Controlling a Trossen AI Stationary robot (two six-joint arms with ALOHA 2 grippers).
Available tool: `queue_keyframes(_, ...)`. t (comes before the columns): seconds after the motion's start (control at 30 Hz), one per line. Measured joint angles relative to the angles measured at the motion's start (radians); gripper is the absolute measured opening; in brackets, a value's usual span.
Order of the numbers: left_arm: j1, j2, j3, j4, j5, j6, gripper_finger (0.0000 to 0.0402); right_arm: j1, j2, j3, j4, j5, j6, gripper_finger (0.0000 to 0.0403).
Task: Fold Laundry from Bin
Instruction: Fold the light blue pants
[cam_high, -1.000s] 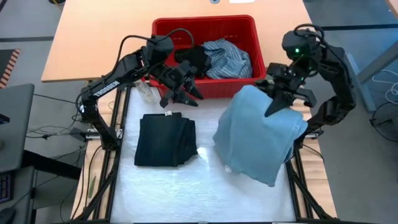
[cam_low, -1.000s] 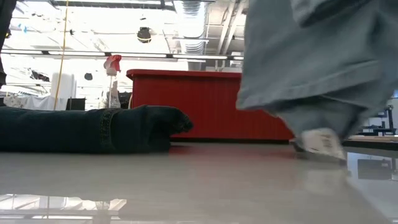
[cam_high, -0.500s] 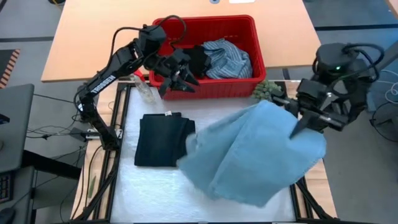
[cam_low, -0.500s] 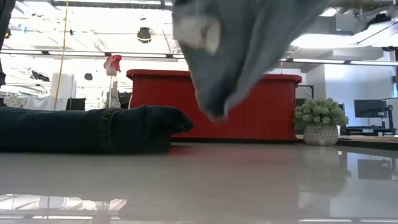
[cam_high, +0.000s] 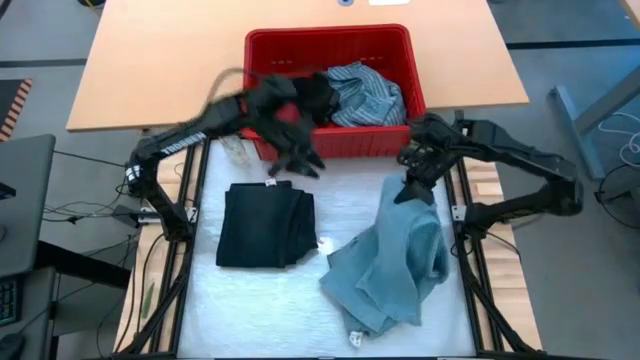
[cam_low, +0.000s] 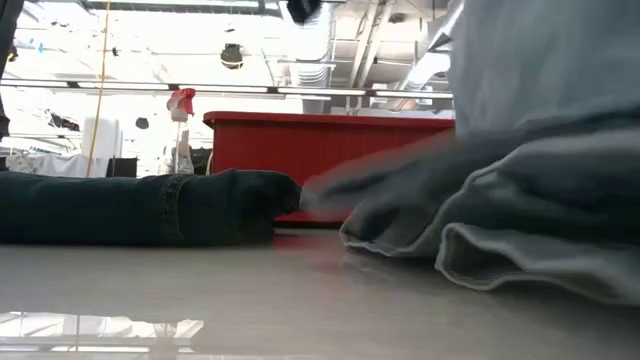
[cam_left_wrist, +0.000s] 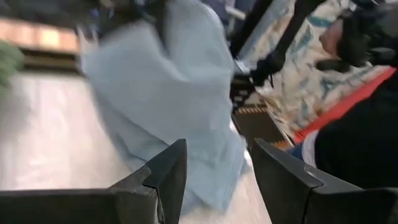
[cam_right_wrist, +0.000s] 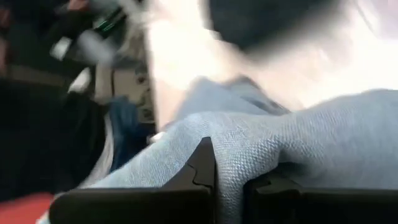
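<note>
On the white desk (cam_high: 250, 310), seen from above, two garments lie outside the bin (cam_high: 330, 45): one dark folded piece (cam_high: 262, 225) on the left and one light blue jeans (cam_high: 390, 265) crumpled on the right. Two more sit in the red bin, a striped shirt (cam_high: 365, 95) and a black piece (cam_high: 318, 92). The right tool (cam_high: 413, 186) is pinched shut on the jeans' top edge, just in front of the bin. The left tool (cam_high: 298, 160) hangs partly open and empty at the bin's front wall. A wooden desk (cam_high: 150, 60) carries the bin; grey floor lies around it.

From desk height, the dark piece (cam_low: 140, 208) lies flat left, the jeans (cam_low: 500, 220) heap right, with the one bin (cam_low: 330, 165) behind them. One spray bottle (cam_low: 182, 130) stands beside the bin. The room beyond is bright, with ceiling ducts.

The left wrist shows its fingers (cam_left_wrist: 168, 177) apart, nothing between them, the jeans (cam_left_wrist: 168, 93) ahead.

The right wrist shows denim (cam_right_wrist: 298, 143) clamped between closed fingers (cam_right_wrist: 202, 165).
</note>
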Motion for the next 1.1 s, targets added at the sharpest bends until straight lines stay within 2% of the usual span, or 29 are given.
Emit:
queue_keyframes(0.07,-0.031,0.0,-0.122,0.119,0.0,-0.049,0.0167,-0.061,-0.052,-0.118,0.001,0.014,0.041,0.0043)
queue_keyframes(0.17,-0.063,0.004,-0.298,0.429,-0.01,-0.209,0.0167,-0.101,-0.102,-0.234,-0.008,0.033,0.09,0.0043)
queue_keyframes(0.27,-0.081,0.011,-0.434,0.759,-0.022,-0.405,0.0167,-0.105,-0.119,-0.272,-0.073,0.033,0.108,0.0043)
queue_keyframes(0.33,-0.089,0.021,-0.49,0.888,-0.025,-0.505,0.0167,-0.102,-0.126,-0.266,-0.142,0.031,0.104,0.0043)
queue_keyframes(0.43,-0.104,0.043,-0.516,0.91,-0.075,-0.528,0.0167,-0.082,-0.147,-0.227,-0.225,0.032,0.056,0.0043)
queue_keyframes(0.57,-0.126,0.061,-0.515,0.902,-0.121,-0.529,0.0167,-0.066,-0.192,-0.162,-0.23,0.031,0.043,0.0043)
queue_keyframes(0.73,-0.229,0.087,-0.515,0.896,-0.173,-0.508,0.0167,-0.066,-0.224,-0.109,-0.229,0.077,0.016,0.0045)
queue_keyframes(0.87,-0.274,0.138,-0.512,0.94,-0.254,-0.716,0.0167,-0.066,-0.226,-0.106,-0.238,0.079,-0.016,0.0047)
queue_keyframes(0.97,-0.302,0.192,-0.511,1.063,-0.253,-0.897,0.0167,-0.066,-0.223,-0.107,-0.252,0.082,-0.044,0.0048)
queue_keyframes(1.1,-0.366,0.271,-0.511,1.078,-0.244,-1.062,0.0167,-0.065,-0.216,-0.112,-0.255,0.132,-0.05,0.0049)
